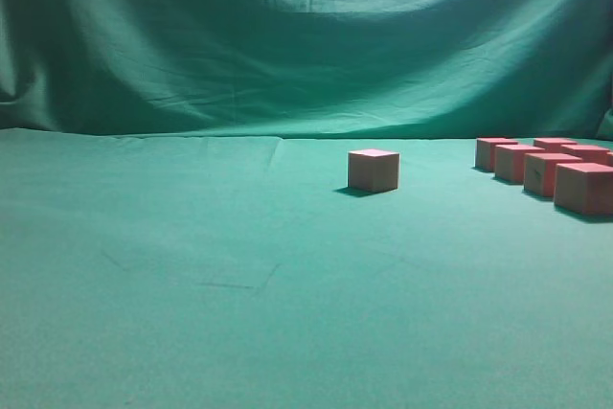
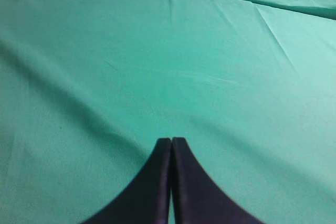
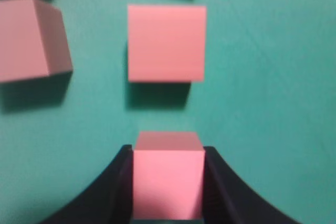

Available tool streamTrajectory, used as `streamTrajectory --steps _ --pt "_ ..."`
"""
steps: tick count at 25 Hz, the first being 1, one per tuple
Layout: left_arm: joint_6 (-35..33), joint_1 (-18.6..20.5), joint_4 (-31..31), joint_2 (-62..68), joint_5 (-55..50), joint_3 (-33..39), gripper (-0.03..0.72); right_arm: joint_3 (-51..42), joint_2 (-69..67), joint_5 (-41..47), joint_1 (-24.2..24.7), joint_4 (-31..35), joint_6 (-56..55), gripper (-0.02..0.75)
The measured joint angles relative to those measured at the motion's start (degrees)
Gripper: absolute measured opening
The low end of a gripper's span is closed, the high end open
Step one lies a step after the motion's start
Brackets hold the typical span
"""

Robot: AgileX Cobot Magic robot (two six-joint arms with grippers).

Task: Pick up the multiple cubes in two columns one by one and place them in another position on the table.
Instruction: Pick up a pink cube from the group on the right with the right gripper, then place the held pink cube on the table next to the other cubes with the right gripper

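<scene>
In the right wrist view a pink cube [image 3: 168, 182] sits between the dark fingers of my right gripper [image 3: 168, 153], whose jaws press against its two sides. Ahead of it another cube [image 3: 166, 43] rests on the green table [image 3: 273, 103], and a third cube [image 3: 31, 38] lies to the left. The exterior view shows several cubes [image 1: 551, 171] in two columns at the far right and one lone cube [image 1: 374, 170] near the middle. Neither arm appears there. My left gripper [image 2: 171, 140] is shut and empty over bare cloth.
A draped green backdrop [image 1: 287, 35] rises behind the table [image 1: 239, 275]. The cloth has faint wrinkles [image 2: 268, 30] toward the back. The columns of cubes run off the right edge of the exterior view.
</scene>
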State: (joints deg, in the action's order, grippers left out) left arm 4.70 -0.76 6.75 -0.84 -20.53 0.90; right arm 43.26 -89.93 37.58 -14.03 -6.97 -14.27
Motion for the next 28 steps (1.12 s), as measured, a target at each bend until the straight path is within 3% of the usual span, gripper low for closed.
streamTrajectory --steps 6,12,16,22,28 --pt "0.0 0.0 0.0 0.0 0.0 0.0 0.0 10.7 2.6 16.2 -4.5 4.9 6.1 0.267" --pt "0.0 0.0 0.0 0.0 0.0 0.0 0.0 31.0 0.9 20.5 -16.1 7.0 7.6 0.267" --pt "0.0 0.0 0.0 0.0 0.0 0.0 0.0 47.6 -9.2 26.7 -21.8 7.0 12.7 0.267" --pt "0.0 0.0 0.0 0.0 0.0 0.0 0.0 70.0 -28.3 32.9 -24.4 7.0 26.3 0.267" --pt "0.0 0.0 0.0 0.0 0.0 0.0 0.0 75.3 -36.3 33.2 -24.5 7.0 41.1 0.267"
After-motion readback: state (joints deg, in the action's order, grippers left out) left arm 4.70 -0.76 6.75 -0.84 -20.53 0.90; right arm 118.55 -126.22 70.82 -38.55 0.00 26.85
